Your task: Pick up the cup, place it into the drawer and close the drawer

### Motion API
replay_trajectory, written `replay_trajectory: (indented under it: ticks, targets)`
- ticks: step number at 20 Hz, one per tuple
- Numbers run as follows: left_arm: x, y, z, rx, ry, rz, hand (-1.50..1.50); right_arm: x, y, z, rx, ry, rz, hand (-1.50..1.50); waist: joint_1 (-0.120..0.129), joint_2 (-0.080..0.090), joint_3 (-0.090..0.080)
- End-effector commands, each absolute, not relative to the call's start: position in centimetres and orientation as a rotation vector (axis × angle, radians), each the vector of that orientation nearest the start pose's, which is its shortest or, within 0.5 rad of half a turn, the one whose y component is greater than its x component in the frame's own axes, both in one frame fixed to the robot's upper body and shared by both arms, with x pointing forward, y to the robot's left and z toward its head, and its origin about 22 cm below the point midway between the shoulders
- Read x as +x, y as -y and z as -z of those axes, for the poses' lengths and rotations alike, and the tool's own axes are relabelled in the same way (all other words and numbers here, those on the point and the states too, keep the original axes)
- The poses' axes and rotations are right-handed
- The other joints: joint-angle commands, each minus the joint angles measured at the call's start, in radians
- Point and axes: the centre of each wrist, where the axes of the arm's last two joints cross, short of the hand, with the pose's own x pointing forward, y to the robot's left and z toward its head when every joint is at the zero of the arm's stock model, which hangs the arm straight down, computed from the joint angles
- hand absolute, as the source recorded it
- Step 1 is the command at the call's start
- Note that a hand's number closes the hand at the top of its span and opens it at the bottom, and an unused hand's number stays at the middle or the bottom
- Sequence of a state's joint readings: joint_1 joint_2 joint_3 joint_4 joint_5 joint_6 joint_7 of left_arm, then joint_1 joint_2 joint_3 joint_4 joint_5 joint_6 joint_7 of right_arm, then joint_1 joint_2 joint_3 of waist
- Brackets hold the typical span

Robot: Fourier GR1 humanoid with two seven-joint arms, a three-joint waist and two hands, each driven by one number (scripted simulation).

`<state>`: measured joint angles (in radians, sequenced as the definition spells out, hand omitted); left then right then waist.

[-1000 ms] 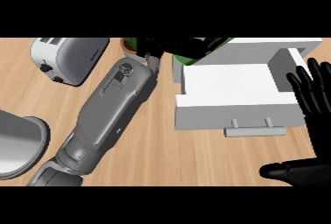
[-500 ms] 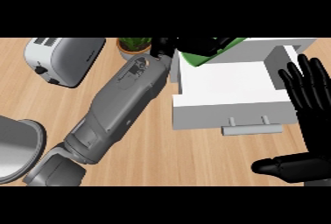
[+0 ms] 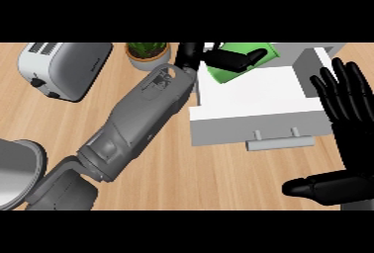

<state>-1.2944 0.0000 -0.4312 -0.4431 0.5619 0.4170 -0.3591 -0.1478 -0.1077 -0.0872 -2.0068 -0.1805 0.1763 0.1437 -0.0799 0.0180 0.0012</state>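
While right hand (image 3: 350, 126) rests relaxed, left hand (image 3: 228, 59) clasps cup (image 3: 228, 75) above the drawer (image 3: 256, 97).

Toaster (image 3: 70, 69) left of drawer (image 3: 252, 101)

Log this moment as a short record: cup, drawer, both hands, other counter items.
cup: green, at the open drawer's far left corner
drawer: white, open, handle toward the robot
left hand: curled round the cup
right hand: open, fingers up, at the view's right edge
other: toaster, potted plant, grey round vessel at the left edge
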Motion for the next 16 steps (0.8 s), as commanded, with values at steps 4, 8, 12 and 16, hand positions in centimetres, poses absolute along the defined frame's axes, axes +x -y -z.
replay_trajectory:
  ticks: [4,8,12,16]
  targets:
    - [42.9,-0.9,-13.7,0.045,1.879,0.377,1.50,24.7,23.8,-14.9,0.204,2.014,-0.198,-1.50,-0.022,0.006,0.001]
    - [42.7,-1.1,-12.9,0.080,1.875,0.385,-1.50,24.2,23.4,-13.8,0.241,2.018,-0.206,-1.50,-0.036,0.010,0.001]
    - [42.4,-0.7,-13.1,-0.009,1.880,0.309,-1.50,24.0,23.5,-14.6,0.297,2.017,-0.181,-1.50,-0.046,0.010,0.000]
    - [42.1,-0.5,-13.6,-0.147,1.947,0.227,-1.50,24.5,24.3,-14.1,0.284,2.021,-0.153,-1.50,-0.017,0.007,0.000]
